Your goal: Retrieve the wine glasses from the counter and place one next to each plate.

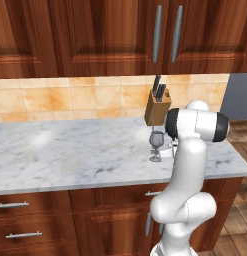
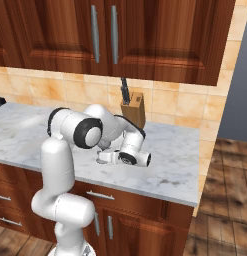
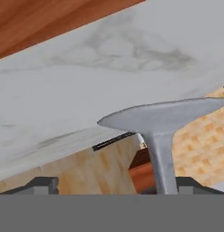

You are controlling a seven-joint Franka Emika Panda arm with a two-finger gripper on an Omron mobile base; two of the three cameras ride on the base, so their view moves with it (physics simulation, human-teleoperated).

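Glass (image 1: 156, 145): one stemmed wine glass of smoky grey see-through glass, rounded bowl, thin stem, round foot. At the gripper, above the surface (image 1: 70, 155), toward its right end, in front of the knife block (image 1: 157, 109) and apart from it. In the hand view the glass (image 3: 161, 131) is seen very close and turned over by the camera's roll: the flat round foot spreads across the middle and the stem runs down to the bottom edge, just beside the right fingertip (image 3: 190, 185). No writing, label or brand can be read on it or on anything nearby.

Hand (image 3: 114, 186): fingers stand wide, one at each side of the stem; the stem sits nearer the right one. Whether either finger touches the glass cannot be told, since the tips are barely in view.

Arm: rises from below the surface edge, elbow bent high, forearm reaching low and level over the surface; the wrist lies just right of the glass in the left base view.

Surface: white-grey marbled stone over dark reddish wood cabinets with metal handles, tan tiles behind, matching wall cabinets above.

Knife block: light wood, dark handles sticking up, against the tiles.
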